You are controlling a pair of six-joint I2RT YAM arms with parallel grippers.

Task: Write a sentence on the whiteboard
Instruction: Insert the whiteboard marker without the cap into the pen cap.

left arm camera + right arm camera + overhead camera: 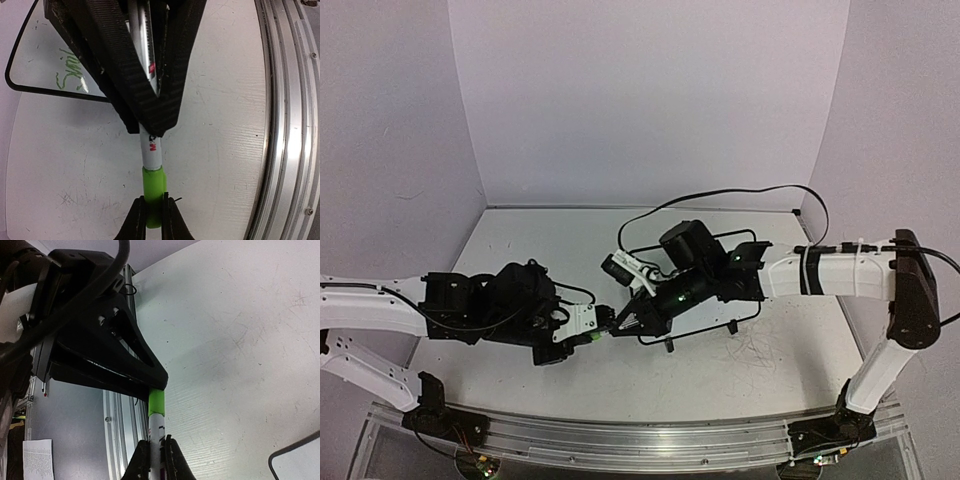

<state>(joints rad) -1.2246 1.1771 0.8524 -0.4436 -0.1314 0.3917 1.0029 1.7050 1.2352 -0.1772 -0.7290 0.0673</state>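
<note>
Left gripper [153,214]: jaws closed down tight on the green cap [153,186] of the marker [150,150]. The fingers pinch the cap from both sides.

Right gripper [156,452]: jaws closed just as tight on the marker's white barrel, gripped well back from the cap. Both wrist views show the two grippers nose to nose, with the marker spanning the short gap between them.

Cap: it sits over the end of the barrel, and no tip shows in any view. I cannot tell whether it is fully seated or only partly on.

Position: the top view puts the handover just off the near left corner of the whiteboard [40,55], above bare table [75,165] rather than over the board. The right arm reaches across the board from its right side and hides most of it in that view.

The sentence [70,72]: green cursive strokes show on the board near that same corner, in the left wrist view only. Just the first few letters are visible, too small and skewed to read. The rest of the line is hidden behind the right gripper.

Progress, as a judgement: there is ink on the board, and the marker is capped and held away from it, so the writing looks largely done. This is most likely the capping step. What remains is seating the cap, setting the marker down and clearing the arms. Whether the line is complete cannot be confirmed from here.
</note>
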